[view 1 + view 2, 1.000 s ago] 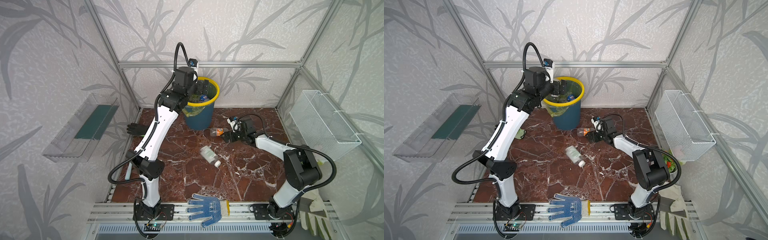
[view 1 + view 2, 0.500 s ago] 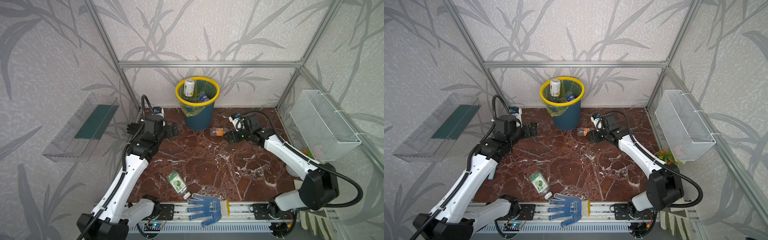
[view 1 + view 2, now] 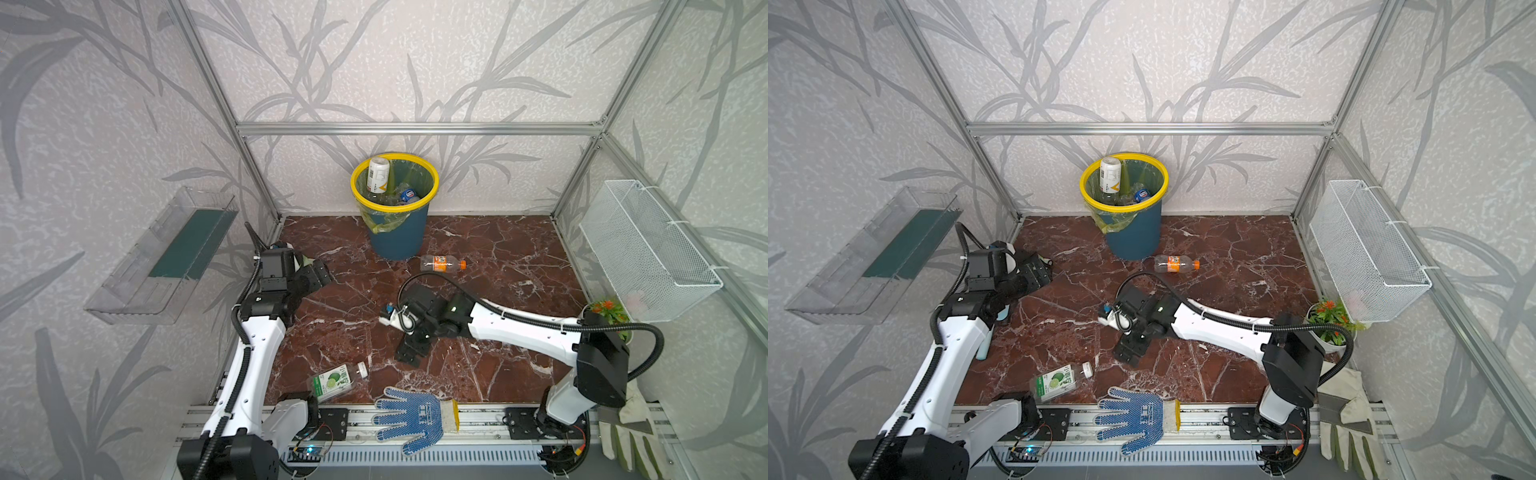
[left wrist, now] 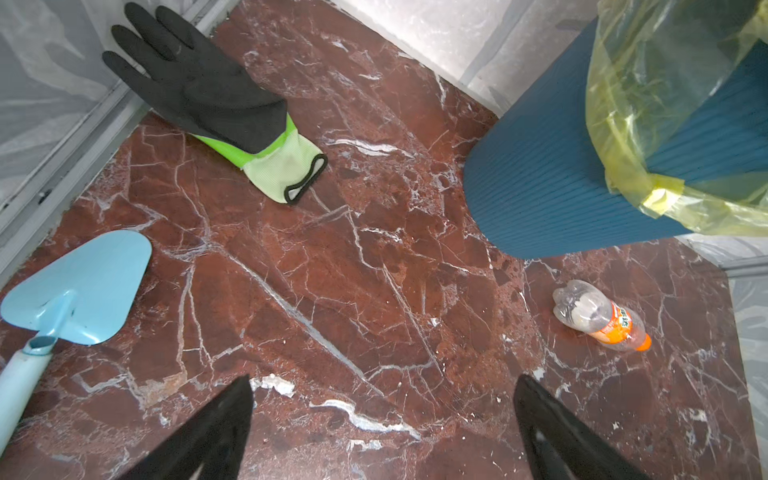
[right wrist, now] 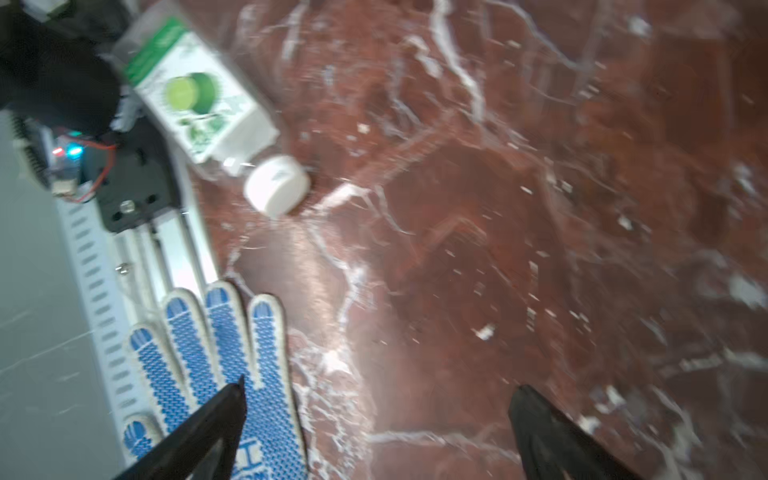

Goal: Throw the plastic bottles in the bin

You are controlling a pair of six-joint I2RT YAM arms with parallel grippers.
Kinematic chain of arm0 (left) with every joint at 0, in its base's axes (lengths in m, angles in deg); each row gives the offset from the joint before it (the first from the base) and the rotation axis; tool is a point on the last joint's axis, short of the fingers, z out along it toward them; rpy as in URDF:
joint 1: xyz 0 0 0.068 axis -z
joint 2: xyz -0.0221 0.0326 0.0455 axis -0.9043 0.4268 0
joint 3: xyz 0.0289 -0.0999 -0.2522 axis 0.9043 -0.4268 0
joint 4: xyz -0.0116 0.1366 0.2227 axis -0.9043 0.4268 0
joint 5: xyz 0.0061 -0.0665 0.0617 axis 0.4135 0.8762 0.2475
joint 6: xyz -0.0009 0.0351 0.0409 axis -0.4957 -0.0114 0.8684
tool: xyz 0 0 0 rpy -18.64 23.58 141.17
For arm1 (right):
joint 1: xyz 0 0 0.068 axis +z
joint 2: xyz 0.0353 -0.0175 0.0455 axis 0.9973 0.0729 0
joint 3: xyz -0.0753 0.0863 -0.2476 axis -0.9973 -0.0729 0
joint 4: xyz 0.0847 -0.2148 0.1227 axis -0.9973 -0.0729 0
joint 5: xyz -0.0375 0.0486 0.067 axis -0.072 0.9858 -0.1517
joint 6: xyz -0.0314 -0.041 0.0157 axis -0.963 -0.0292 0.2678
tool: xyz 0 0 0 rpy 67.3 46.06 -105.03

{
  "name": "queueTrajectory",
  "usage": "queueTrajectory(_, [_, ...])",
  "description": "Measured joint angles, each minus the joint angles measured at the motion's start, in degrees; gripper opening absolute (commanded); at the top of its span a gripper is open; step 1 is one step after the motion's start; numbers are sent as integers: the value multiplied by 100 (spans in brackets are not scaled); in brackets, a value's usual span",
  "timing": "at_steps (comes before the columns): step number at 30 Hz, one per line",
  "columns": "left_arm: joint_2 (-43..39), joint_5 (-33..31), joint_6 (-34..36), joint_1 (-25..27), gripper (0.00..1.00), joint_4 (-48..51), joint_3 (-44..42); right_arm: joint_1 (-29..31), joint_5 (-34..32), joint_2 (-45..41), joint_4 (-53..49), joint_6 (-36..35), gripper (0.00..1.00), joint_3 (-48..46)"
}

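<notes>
Left gripper (image 4: 382, 390): fingers spread wide, nothing between them. It hovers above the red-brown marble floor (image 3: 498, 257) on the left side. A black rubber glove with a lime-green cuff (image 4: 208, 95) and a pale-blue trowel (image 4: 83, 286) lie near it.

Right gripper (image 5: 380, 390): fingers also wide apart and empty, pointing down at the floor in the middle of the cell, toward the front. Its wrist view is blurred.

The round dark-blue plastic bin (image 3: 395, 237), with a yellow rim and a translucent yellow-green liner bag, stands against the back wall. A white plastic bottle (image 3: 378, 174) leans upright against the left of the rim. Clear bottles lie lower down, one with a blue label (image 3: 408, 194); their number cannot be told.

Two bottles are on the floor:
- The clear plastic bottle with orange label and cap (image 3: 442, 263) lies on its side just right of the bin's base, cap pointing right.
- The clear squarish bottle with green lime label and white cap (image 3: 336, 380) lies on its side at the front edge by the left arm's base. Its cap is near the right gripper, not touching it.

A white knit glove with blue dots (image 3: 411, 415) lies just beside it, across the front rail.
</notes>
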Motion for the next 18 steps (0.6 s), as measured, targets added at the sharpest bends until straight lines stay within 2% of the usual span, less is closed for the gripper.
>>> queueTrajectory(3, [-4, 109, 31, -236, 97, 20, 42, 199, 236, 527, 9, -463, 99, 374])
queueTrajectory(9, [-111, 149, 149, -577, 97, 20, 76, 155, 695, 1681, 35, -1528, 99, 1526])
queueTrajectory(18, [-146, 385, 125, -990, 96, -190, -249, 560, 1237, 2868, -197, -2723, 99, 2979])
